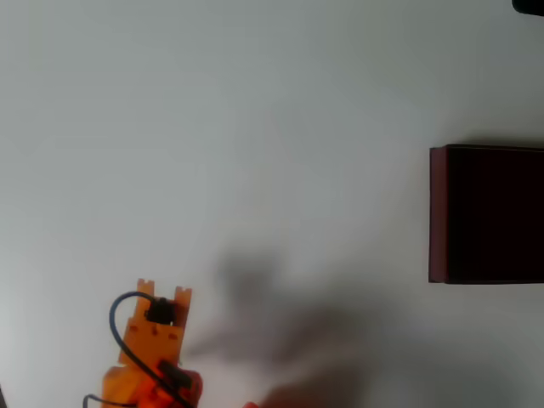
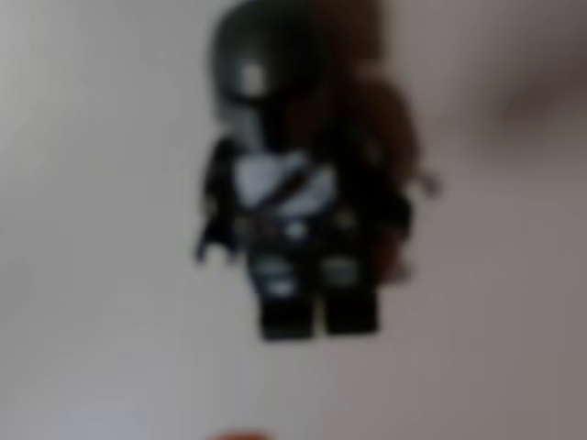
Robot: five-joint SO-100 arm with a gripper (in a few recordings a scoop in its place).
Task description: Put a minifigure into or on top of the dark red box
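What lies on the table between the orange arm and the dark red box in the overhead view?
Nothing solid: the stretch of table between the arm and the box is bare in the overhead view, apart from a blurred shadow.

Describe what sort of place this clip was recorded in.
Probably a small tabletop robot test setup, not a lived-in room: a plain white table, an orange hobby arm with loose black cabling, and two props, a dark red box and a toy minifigure, blurred in the wrist view.

Overhead view — arm (image 1: 153, 353) bottom left, dark red box (image 1: 438, 212) right edge.
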